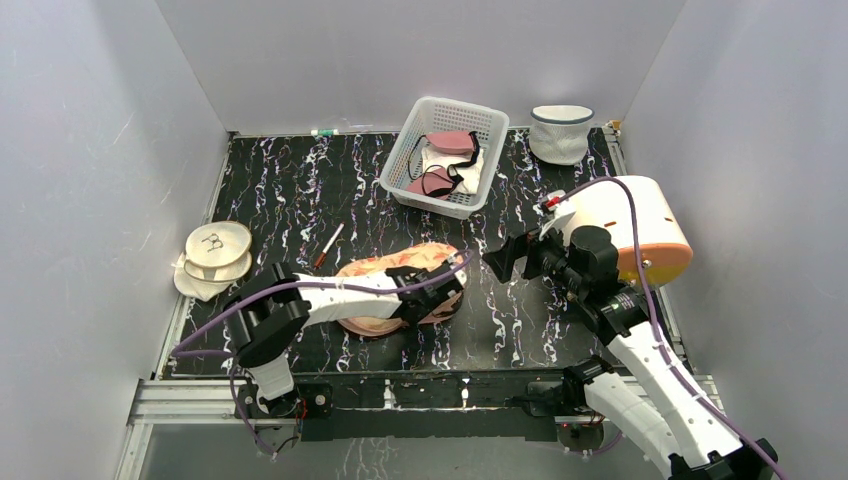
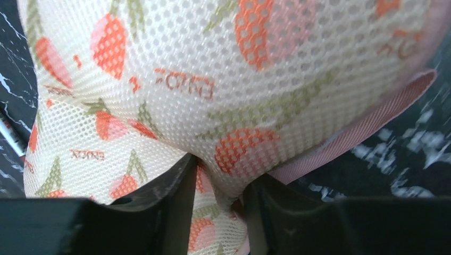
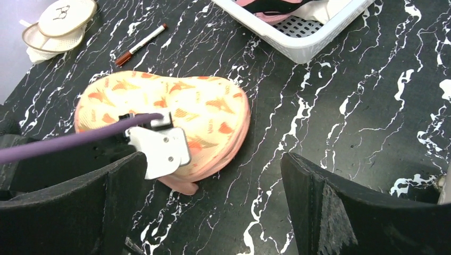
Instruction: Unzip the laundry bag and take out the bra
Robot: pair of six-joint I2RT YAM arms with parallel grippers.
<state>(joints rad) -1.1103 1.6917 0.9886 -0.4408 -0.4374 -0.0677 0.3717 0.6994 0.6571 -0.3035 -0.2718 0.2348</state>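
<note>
left gripper [image 2: 218,183] is pinching a mesh fold of the laundry bag [image 2: 228,79], right gripper [image 3: 213,162] hangs wide open at the bag's 3 o'clock, apart from it

You have the bag [image 3: 175,114] lying dome-up on the table [image 3: 330,122], front middle, apparently zipped shut: peach mesh, red-green print, pink trim, one fold pinched.
</note>
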